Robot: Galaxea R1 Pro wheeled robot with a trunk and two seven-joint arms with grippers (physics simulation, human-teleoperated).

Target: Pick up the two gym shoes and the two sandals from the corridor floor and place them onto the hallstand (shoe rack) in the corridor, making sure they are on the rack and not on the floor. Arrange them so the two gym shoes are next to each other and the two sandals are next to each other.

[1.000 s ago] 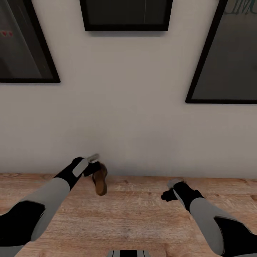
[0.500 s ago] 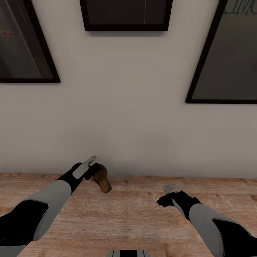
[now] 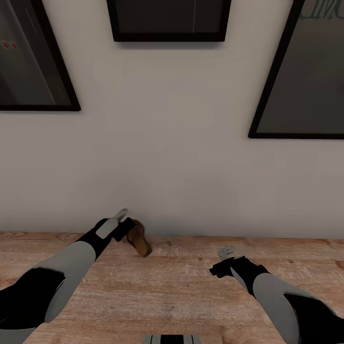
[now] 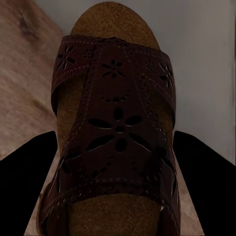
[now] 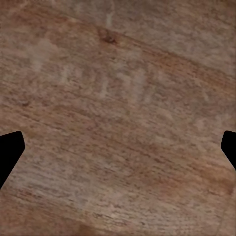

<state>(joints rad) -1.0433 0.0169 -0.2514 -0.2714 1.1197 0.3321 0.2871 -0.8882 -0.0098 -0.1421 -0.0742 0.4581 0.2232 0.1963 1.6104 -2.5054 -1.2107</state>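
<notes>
Nearest to the robot's body, the two grey-and-black arms reached out over the corridor floor [image 3: 181, 291], light brown planks with plain grain. The right hand [image 3: 220, 262] hung low above bare boards, well apart from the left; in the right wrist view [image 5: 118, 147] its two dark fingertips [image 5: 10, 150] stood wide apart at the frame's edges with nothing but wood between them, so it was spread and carried nothing. Further out, the left hand [image 3: 128, 228] was raised off the floor close to the wall, closed around a brown sandal [image 3: 138, 240]. From the head view the sandal hung tilted from the fingers, its toe pointing down toward the boards and a little to the robot's right, just short of where floor met wall. In the left wrist view the sandal [image 4: 115, 132] lay between the two dark fingers [image 4: 27, 182], gripped at its sides near the heel end, showing a tan cork-like insole and a dark strap with punched flower cut-outs. Behind everything rose the pale wall [image 3: 162, 143]. Three dark pictures in black frames hung on it: one at the robot's left [image 3: 28, 57], one at the top centre [image 3: 168, 19], and one at the right [image 3: 306, 76].
</notes>
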